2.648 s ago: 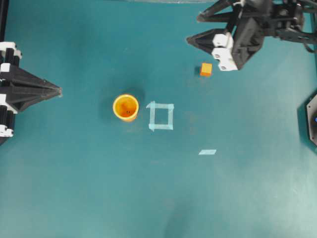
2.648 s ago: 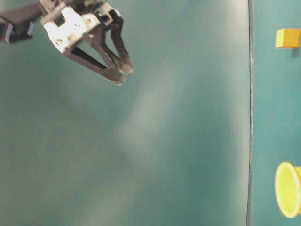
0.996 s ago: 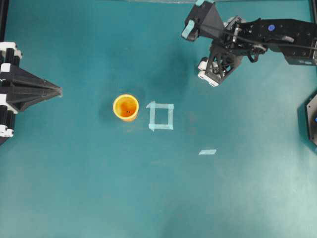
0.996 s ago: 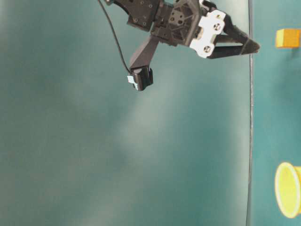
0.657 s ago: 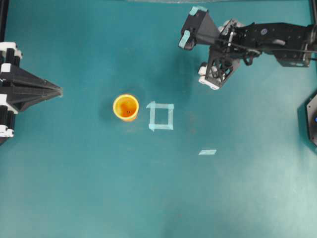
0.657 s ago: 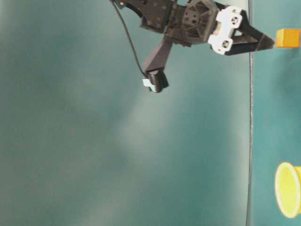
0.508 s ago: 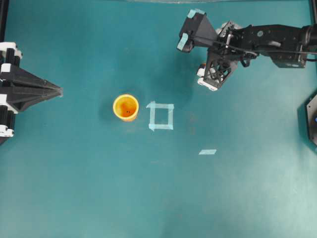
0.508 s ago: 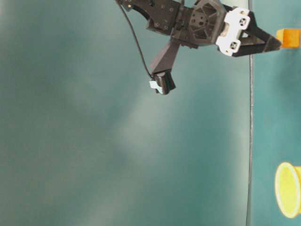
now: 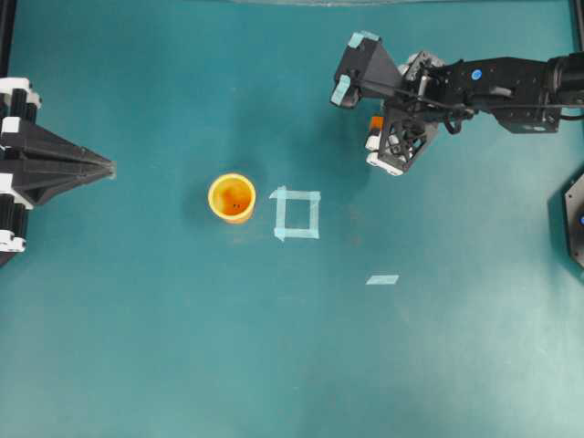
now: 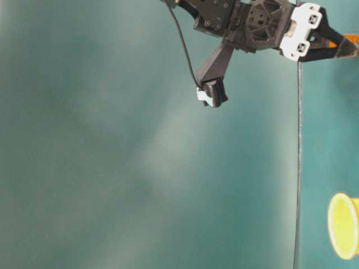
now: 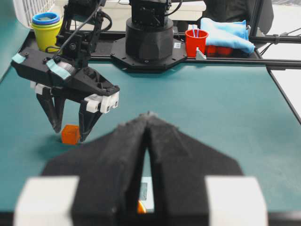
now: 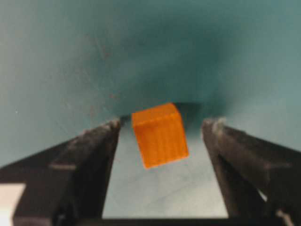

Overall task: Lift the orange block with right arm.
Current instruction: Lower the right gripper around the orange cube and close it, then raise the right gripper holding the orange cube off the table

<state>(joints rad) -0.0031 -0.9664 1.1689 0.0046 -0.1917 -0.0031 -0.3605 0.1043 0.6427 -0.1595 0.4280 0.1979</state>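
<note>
At the upper right of the overhead view, the right arm (image 9: 511, 82) is reaching leftward, its right gripper (image 12: 162, 141) pointing down with fingers spread wide. At the left edge, the left gripper (image 9: 96, 168) is lying closed.

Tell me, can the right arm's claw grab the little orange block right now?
Probably yes. The right gripper is open, with the orange block sitting on the table between its fingers and nothing blocking it. Neither finger looks to touch it yet.

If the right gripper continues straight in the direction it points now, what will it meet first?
Probably the teal table. The open right gripper points down with the orange block between its fingers, clear of both, so the fingertips should pass beside the block. How far the tips stand above the table is unclear.
</note>
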